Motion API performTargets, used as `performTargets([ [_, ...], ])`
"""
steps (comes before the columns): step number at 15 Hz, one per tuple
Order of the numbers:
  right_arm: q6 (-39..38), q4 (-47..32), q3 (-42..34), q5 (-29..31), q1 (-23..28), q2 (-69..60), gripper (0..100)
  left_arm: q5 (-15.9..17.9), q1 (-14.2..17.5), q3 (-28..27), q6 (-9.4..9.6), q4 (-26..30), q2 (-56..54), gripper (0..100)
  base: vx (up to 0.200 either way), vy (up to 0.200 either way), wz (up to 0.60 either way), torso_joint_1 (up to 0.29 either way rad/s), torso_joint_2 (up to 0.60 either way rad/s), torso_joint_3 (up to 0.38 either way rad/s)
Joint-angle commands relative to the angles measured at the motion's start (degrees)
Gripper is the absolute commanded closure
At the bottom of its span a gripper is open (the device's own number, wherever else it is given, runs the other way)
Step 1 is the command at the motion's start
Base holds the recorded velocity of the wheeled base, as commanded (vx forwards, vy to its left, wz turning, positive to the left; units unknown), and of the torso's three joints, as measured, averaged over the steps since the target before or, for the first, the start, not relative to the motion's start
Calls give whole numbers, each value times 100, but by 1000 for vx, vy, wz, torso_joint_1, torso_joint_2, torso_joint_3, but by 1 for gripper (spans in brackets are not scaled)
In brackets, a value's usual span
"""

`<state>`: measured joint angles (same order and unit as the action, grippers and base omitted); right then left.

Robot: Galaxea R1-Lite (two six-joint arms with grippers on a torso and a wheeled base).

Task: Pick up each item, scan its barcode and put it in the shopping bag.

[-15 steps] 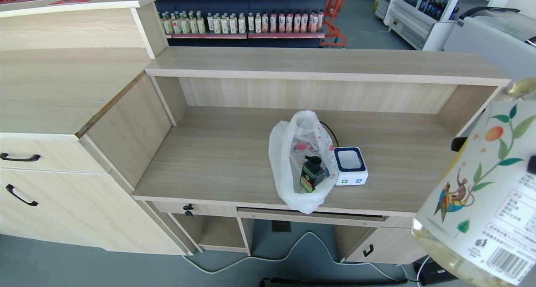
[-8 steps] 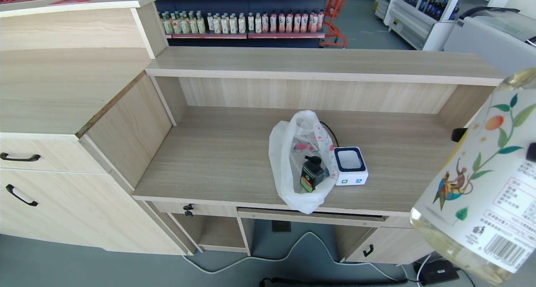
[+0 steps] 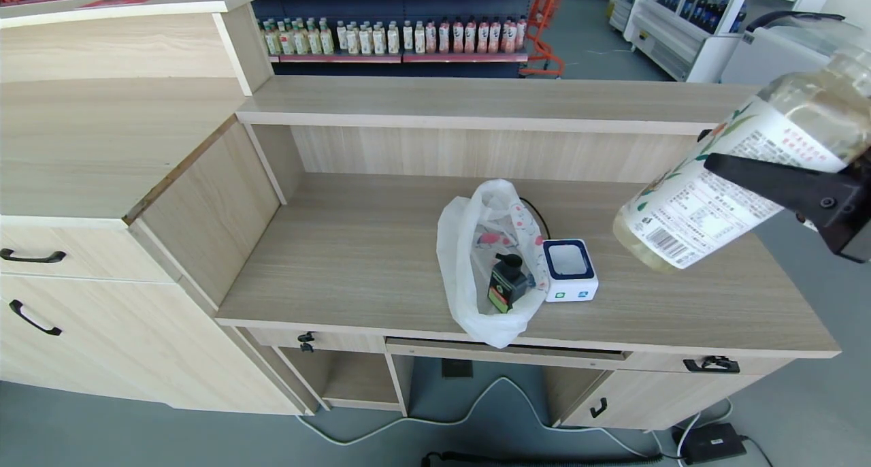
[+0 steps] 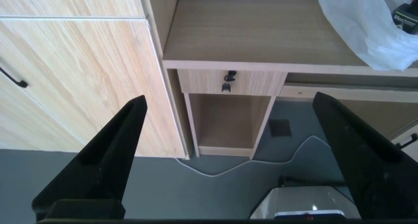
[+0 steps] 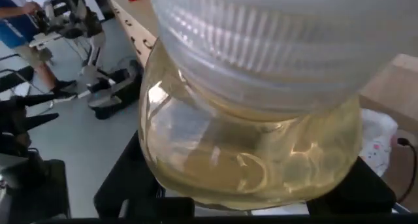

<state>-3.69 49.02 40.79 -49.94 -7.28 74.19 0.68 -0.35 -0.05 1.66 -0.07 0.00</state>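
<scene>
The right gripper (image 3: 711, 148) pinches a tilted clear bottle of pale yellow drink (image 3: 721, 195), right of the white square scanner (image 3: 570, 269); the left gripper (image 4: 228, 100) is spread.

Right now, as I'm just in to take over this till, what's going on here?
The robot's right hand grips a large bottle of pale drink, tilted, raised at the right of the counter, barcode end toward the white scanner. That sits beside the shopping bag, which holds a dark pump bottle. The left hand hangs open and empty, raised in front of the counter.
</scene>
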Motion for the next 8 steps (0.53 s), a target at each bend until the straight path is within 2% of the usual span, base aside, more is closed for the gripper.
performTargets([
  [1, 1336, 126, 8, 609, 631, 860, 100, 2, 0, -4, 1, -1, 0, 0, 0, 0, 0, 0, 0, 0],
  [3, 2716, 126, -89, 1286, 1194, 1273, 100, 2, 0, 5, 1, -1, 0, 0, 0, 0, 0, 0, 0, 0],
  [4, 3191, 134, -133, 1347, 1510, 1440, 100, 2, 0, 5, 1, -1, 0, 0, 0, 0, 0, 0, 0, 0],
  [7, 3841, 653, -300, 1347, 1958, 1818, 100, 2, 0, 5, 1, -1, 0, 0, 0, 0, 0, 0, 0, 0],
  [8, 4254, 1207, -493, 1347, 2187, 2064, 100, 2, 0, 5, 1, -1, 0, 0, 0, 0, 0, 0, 0, 0],
])
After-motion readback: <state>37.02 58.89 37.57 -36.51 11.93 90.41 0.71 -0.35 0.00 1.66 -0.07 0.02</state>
